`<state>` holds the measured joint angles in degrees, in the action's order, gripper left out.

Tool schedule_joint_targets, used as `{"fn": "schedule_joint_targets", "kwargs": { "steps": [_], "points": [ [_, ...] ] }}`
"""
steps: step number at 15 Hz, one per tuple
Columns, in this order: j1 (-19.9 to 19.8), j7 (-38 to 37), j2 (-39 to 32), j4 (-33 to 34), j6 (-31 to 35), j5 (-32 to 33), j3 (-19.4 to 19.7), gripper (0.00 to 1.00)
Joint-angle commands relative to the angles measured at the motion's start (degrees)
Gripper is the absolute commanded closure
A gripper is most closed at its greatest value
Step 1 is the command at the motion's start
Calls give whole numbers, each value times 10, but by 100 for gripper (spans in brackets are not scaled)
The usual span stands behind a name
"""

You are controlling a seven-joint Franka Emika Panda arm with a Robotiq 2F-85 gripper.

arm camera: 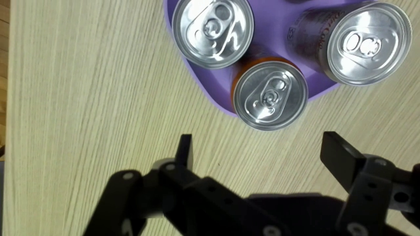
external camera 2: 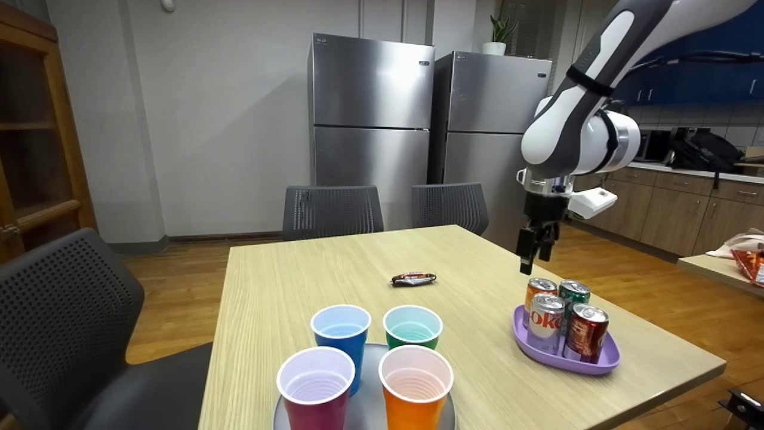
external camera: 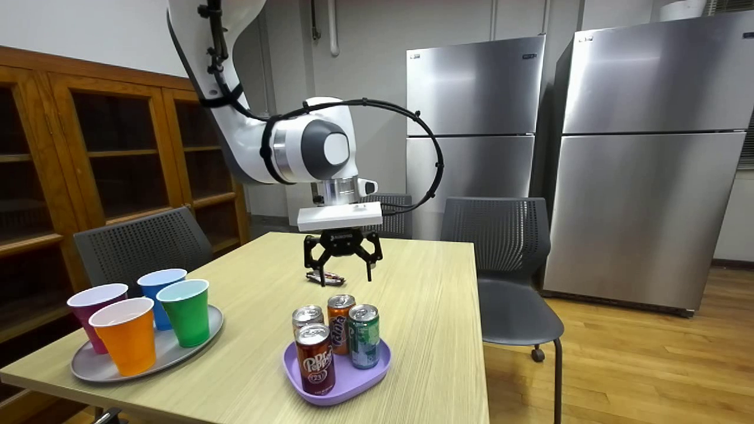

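Note:
My gripper hangs above the table with its jaws spread wide and nothing between them. In the wrist view, the gripper is nearest to an orange can, which sits just beyond the fingertips and apart from them. That can shares a purple tray with a silver Diet Coke can, a dark red Dr Pepper can and a green can. All of them stand upright. Most of the Dr Pepper can is out of the wrist view.
A grey plate holds purple, blue, orange and green cups. A dark wrapped snack lies farther back on the table. Grey chairs stand around it. Wooden cabinets and steel refrigerators line the walls.

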<state>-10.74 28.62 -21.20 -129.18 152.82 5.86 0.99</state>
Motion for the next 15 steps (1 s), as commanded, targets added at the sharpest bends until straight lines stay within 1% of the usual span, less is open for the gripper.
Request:
{"fn": "schedule_joint_targets", "kwargs": {
  "steps": [1, 4, 7, 11, 15],
  "points": [
    [23, -74, 20, 26, -66, 17, 21, 0],
    [31, -111, 25, 45, -101, 14, 28, 0],
    [34, -129, 32, 63, -141, 9, 29, 0],
    [33, -138, 42, 79, -168, 6, 28, 0],
    [38, -160, 42, 93, -180, 14, 31, 0]
  ]
}}
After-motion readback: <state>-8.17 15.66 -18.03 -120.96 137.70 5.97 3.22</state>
